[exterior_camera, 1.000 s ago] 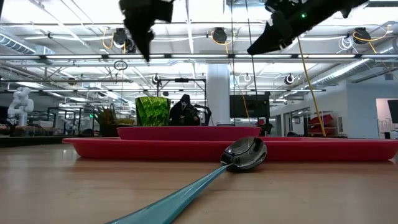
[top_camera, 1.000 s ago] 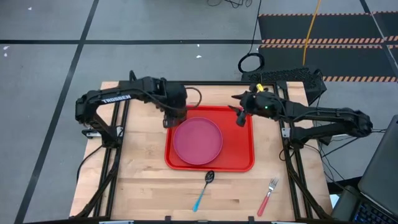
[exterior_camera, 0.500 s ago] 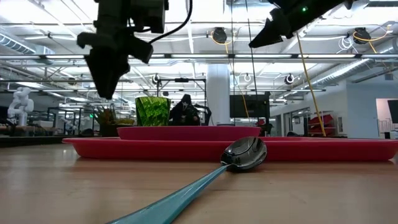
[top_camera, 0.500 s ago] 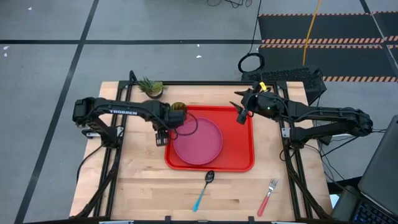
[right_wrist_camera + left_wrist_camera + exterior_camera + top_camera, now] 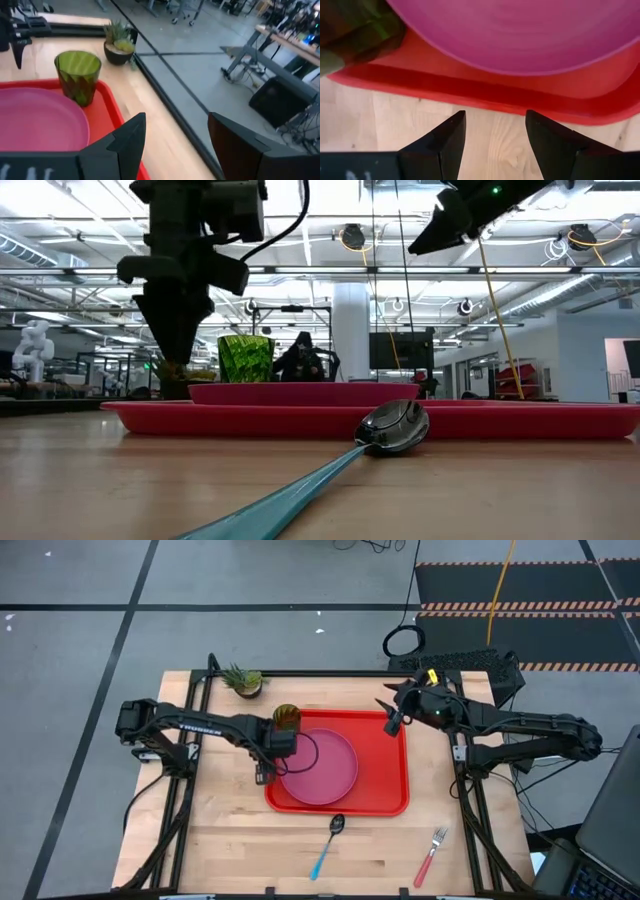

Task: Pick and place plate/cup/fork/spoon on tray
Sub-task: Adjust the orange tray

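Note:
The red tray [image 5: 385,795] lies mid-table with the pink plate [image 5: 318,765] on it. The green mottled cup [image 5: 286,718] stands upright in the tray's far left corner and also shows in the right wrist view [image 5: 77,75]. The blue-handled spoon [image 5: 327,846] and the red-handled fork [image 5: 431,855] lie on the wood near the front edge. My left gripper [image 5: 262,775] is open and empty, low over the table just outside the tray's left rim [image 5: 485,95]. My right gripper [image 5: 392,720] is open and empty, high over the tray's far right corner.
A small spiky potted plant [image 5: 243,681] stands on the table beyond the tray's far left corner. Bare wood lies left of the tray and along the front edge between the spoon and the fork.
My left gripper has gone from above the cup toward the table's near edge and down, and now hangs beside the tray's left rim. The cup stays upright on the tray. My right gripper has risen a little.

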